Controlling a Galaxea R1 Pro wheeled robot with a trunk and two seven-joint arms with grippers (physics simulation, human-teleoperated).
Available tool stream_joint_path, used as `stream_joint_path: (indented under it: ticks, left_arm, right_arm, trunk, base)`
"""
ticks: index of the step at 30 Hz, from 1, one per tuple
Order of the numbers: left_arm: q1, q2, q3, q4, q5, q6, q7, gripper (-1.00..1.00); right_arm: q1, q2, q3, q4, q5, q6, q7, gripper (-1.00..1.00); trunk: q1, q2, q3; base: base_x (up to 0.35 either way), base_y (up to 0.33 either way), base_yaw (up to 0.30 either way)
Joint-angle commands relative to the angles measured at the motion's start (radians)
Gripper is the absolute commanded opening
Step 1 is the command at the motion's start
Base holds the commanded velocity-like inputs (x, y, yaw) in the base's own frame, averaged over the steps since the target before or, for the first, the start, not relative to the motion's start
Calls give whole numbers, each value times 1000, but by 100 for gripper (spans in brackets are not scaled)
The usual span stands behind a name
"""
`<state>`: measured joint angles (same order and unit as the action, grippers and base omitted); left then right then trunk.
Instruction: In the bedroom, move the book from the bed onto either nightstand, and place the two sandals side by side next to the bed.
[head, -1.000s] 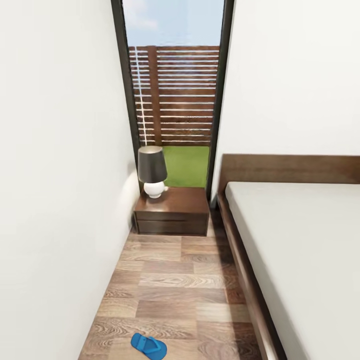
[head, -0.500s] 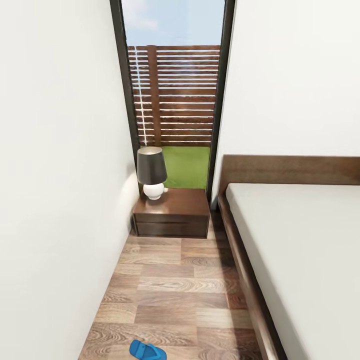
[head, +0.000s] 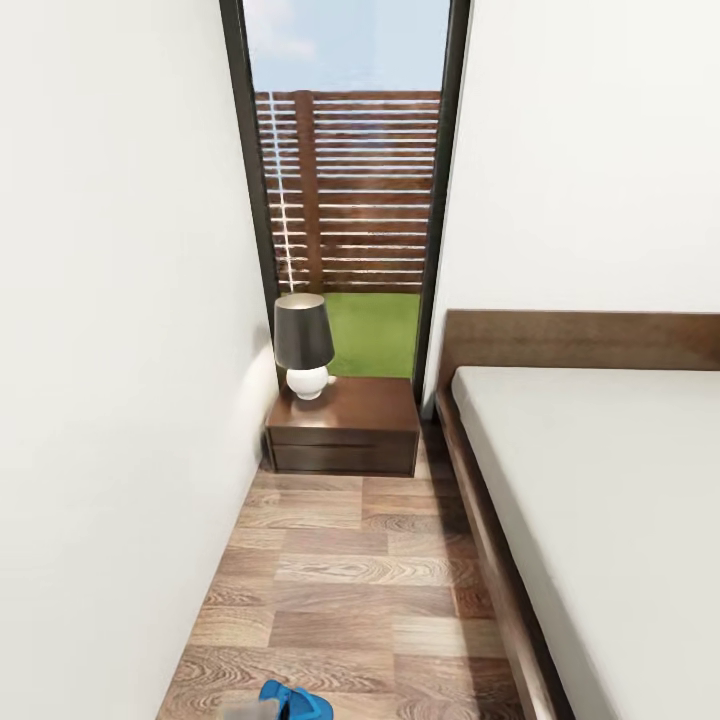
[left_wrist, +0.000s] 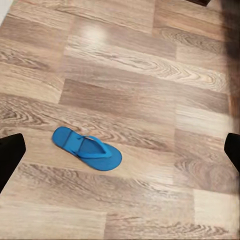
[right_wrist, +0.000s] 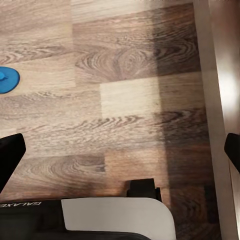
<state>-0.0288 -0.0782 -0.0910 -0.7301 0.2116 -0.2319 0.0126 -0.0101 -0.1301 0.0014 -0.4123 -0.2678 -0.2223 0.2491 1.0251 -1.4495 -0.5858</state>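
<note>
One bright blue sandal (left_wrist: 87, 148) lies flat on the wood-plank floor, below my left gripper (left_wrist: 121, 153). That gripper is open, its black fingertips (left_wrist: 10, 156) wide apart on either side of the sandal and above it. In the head view the same sandal (head: 297, 702) sits at the bottom edge of the aisle. My right gripper (right_wrist: 121, 153) is open over bare floor, with a sliver of the sandal (right_wrist: 7, 80) off to one side. The nightstand (head: 342, 428) stands at the aisle's far end, beside the bed (head: 600, 470). The book and the second sandal are out of view.
A lamp (head: 304, 345) with a dark shade stands on the nightstand's left part. A white wall (head: 110, 400) closes the aisle on the left and the dark bed frame (head: 495, 570) on the right. A tall window (head: 345, 190) is behind. My own base (right_wrist: 115, 217) shows under the right gripper.
The head view has crept forward, so the sandal now sits lower at the picture's bottom edge. A grey part has come in beside it there. The sandal itself lies as before.
</note>
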Motion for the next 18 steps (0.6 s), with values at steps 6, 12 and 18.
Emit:
stream_joint_path:
  ticks: [6, 12, 18]
  left_arm:
    - [-44, -12, -3, -289, 270, 238, 187, 100]
    - [-124, -30, -3, -395, 576, 294, 401, 100]
    - [-205, -50, -4, -419, 888, 294, 673, 100]
  right_arm:
    - [-1, 0, 0, 1, -11, -2, 7, 100]
    - [-1, 0, 0, 1, -11, -2, 6, 100]
    - [-1, 0, 0, 1, -11, -2, 6, 100]
  trunk:
    - [0, 0, -1]
    - [0, 0, -1]
    - [0, 0, -1]
  base:
    - [0, 0, 0]
    - [0, 0, 0]
    - [0, 0, 0]
